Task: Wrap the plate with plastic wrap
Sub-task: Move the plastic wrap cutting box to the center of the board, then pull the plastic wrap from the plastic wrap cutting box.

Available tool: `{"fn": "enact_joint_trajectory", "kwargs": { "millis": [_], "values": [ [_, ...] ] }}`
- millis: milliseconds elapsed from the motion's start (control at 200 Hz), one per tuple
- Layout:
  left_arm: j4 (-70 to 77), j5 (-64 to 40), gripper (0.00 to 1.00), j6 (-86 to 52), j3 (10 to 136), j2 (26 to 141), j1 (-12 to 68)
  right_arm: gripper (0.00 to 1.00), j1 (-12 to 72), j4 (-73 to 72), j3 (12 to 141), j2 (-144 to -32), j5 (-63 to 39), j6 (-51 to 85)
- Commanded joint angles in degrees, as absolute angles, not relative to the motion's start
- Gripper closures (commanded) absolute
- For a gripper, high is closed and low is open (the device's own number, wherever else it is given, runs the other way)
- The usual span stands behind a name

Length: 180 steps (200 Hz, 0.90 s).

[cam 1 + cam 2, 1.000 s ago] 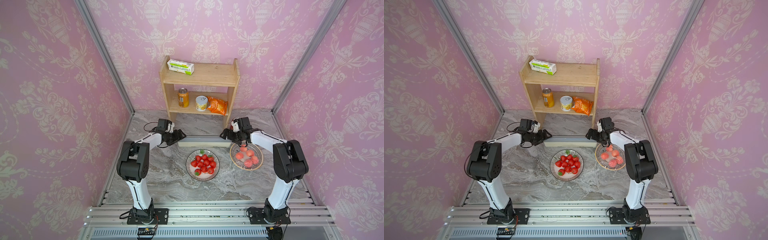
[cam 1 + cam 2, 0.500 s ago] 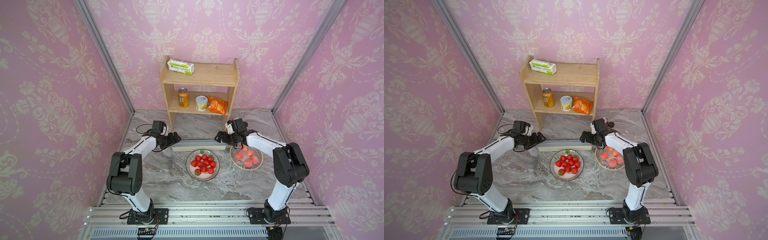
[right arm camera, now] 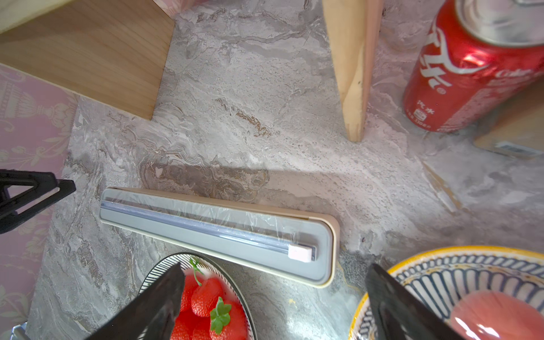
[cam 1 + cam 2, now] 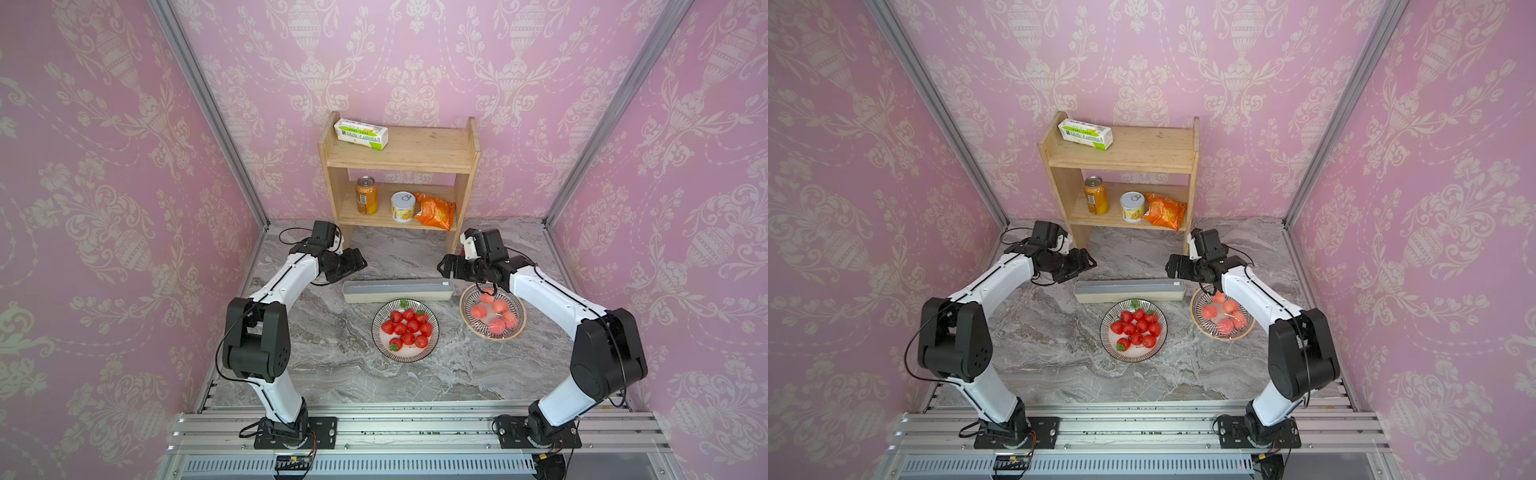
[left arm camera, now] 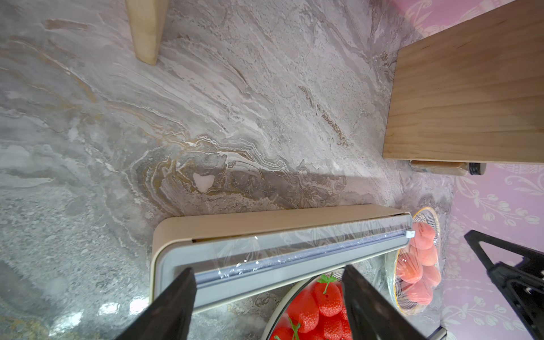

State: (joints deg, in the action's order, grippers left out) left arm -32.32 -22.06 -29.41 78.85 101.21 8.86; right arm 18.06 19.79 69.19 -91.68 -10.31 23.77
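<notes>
The plastic wrap dispenser box (image 4: 397,290) (image 4: 1128,289), cream with a grey lid, lies flat on the marble table just behind the plate (image 4: 409,354) (image 4: 1136,354) of strawberries. Loose clear film (image 5: 250,250) rests on its lid (image 3: 223,235). No film shows over the strawberries. My left gripper (image 4: 362,262) (image 4: 1091,262) (image 5: 268,269) hangs open off the box's left end. Off the right end my right gripper (image 4: 443,266) (image 4: 1169,266) (image 3: 274,266) is open too. Neither touches the box.
A patterned plate (image 4: 467,320) of peaches under glossy film sits right of the strawberries, beneath my right forearm. Behind stands a wooden shelf (image 4: 399,160) with a white-and-green carton (image 4: 360,134), two cans and a snack bag. A red cola can (image 3: 471,67) stands by its leg.
Both grippers have drawn back from the ends of the dispenser box. The box has shifted slightly nearer the strawberry plate and now rests on the table.
</notes>
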Motion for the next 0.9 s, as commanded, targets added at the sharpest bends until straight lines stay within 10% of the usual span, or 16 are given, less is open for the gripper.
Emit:
{"fn": "enact_joint_trajectory", "kwargs": {
  "millis": [0, 896],
  "values": [
    [-38.59, -18.64, 0.21, -29.23, 82.37, 103.99, 9.87, 0.02, 18.45, 22.32, 65.76, -88.71, -8.01, 22.85],
    [-40.75, -19.56, 0.35, -29.44, 86.48, 112.83, 12.1, 0.02, 18.42, 23.57, 61.25, -83.35, -6.15, 23.64]
  ]
}}
